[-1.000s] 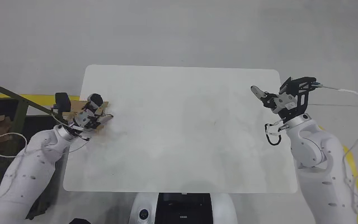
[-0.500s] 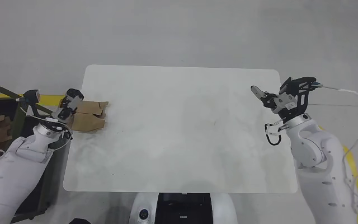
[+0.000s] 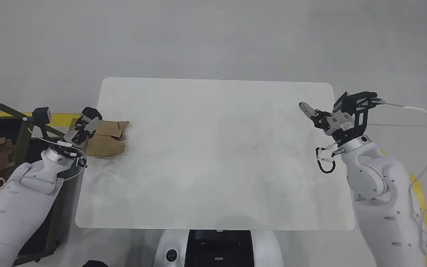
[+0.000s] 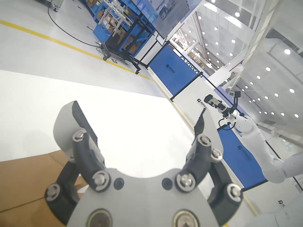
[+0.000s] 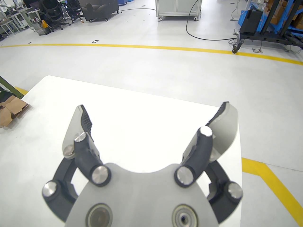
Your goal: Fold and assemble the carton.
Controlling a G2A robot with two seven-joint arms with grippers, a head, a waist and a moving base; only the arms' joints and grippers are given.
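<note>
A flat brown carton lies on the left edge of the white table, partly overhanging it. My left gripper hovers open at that edge, beside the carton, nothing between its fingers. In the left wrist view the carton shows under the open gripper. My right gripper stands open above the table's right edge, far from the carton. In the right wrist view the gripper is empty, and the carton lies at the far side of the table.
A dark green frame with more cardboard stands off the table's left side, close to the left arm. Yellow floor lines run around the table. The table's bare middle offers free room.
The left gripper drew back from over the carton to the table's left edge. The carton now lies flat at that edge. The right arm has not moved.
</note>
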